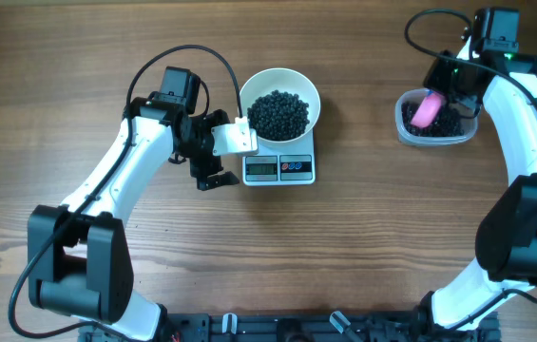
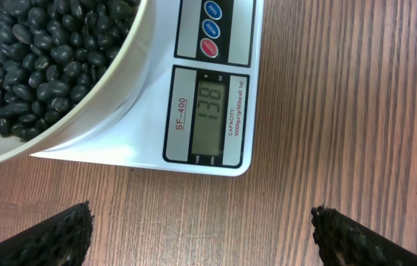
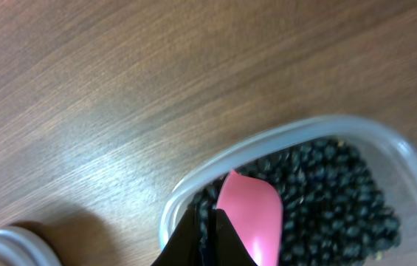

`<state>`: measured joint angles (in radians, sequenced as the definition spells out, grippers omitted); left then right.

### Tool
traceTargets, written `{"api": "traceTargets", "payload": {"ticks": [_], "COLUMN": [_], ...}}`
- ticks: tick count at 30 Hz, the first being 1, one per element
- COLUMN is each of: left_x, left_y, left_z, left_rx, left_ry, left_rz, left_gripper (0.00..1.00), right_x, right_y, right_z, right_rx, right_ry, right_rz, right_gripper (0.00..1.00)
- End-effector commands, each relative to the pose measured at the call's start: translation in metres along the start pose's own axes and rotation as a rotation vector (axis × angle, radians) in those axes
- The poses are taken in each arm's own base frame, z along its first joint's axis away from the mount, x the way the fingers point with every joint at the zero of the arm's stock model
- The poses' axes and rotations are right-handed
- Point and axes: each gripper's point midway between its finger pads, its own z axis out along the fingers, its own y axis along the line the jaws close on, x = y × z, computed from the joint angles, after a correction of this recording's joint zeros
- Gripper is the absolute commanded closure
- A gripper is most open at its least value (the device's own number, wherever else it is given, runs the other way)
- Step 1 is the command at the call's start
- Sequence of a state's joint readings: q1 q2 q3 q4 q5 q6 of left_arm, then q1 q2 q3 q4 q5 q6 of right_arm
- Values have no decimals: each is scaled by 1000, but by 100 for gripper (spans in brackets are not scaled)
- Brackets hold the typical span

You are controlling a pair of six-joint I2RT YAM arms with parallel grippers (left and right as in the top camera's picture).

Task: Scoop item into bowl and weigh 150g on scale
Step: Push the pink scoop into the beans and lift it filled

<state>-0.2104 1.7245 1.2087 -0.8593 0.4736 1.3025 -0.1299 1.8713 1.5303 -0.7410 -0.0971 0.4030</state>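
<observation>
From above, the left hand (image 1: 222, 157) hangs above the wooden counter (image 1: 363, 247) with its fingers spread wide and nothing between them. Just beside it, off its fingertips, is the white scale (image 1: 279, 169). The white bowl (image 1: 314, 95) stands on the scale's platform, holding a dark heap of black beans (image 1: 279, 114). Well away on the other side, the right hand (image 1: 447, 93) hangs over a clear plastic tub (image 1: 403, 122). Right under that hand a pink scoop (image 1: 427, 109) dips into more of the same beans. From the left wrist, the two black fingertips (image 2: 46, 238) show at the bottom corners, far apart, with bare counter between them. Straight ahead of them the scale's grey display (image 2: 209, 114) reads 138, and three round buttons (image 2: 209, 29) lie just past it. The bowl's white wall (image 2: 97, 96) overhangs the scale on one side, and beans fill what shows of its inside. From the right wrist, the dark fingers (image 3: 193, 238) are pinched together on the pink scoop (image 3: 251, 214), gripping it at its near end. The scoop's rounded end lies down among the beans (image 3: 326, 199) inside the tub, whose clear rim (image 3: 267, 140) curves around just in front of the hand. Beyond it there is only wood grain.
</observation>
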Motion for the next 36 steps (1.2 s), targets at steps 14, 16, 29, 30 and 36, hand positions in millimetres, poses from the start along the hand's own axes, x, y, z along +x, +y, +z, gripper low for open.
{"api": "traceTargets", "payload": {"ticks": [14, 16, 29, 30, 36], "left_x": [-4, -4, -4, -4, -4], "left_y": [-3, -3, -3, -3, -3], "left_z": [-1, -1, -1, -1, -1], "left_rx": [8, 8, 8, 8, 8], "left_ry": [-22, -22, -22, -22, -22], "left_rz": [-8, -8, -8, -8, -8], "left_gripper": [0, 0, 0, 0, 0], "right_x": [36, 31, 0, -1, 8], "right_y": [2, -4, -20, -22, -33], "right_z": [-5, -5, -22, -23, -30], "right_rx": [-152, -148, -361, -374, -405], "right_ry": [201, 189, 138, 137, 172], "right_rz": [-81, -56, 53, 63, 27], "right_gripper": [96, 96, 96, 96, 96]}}
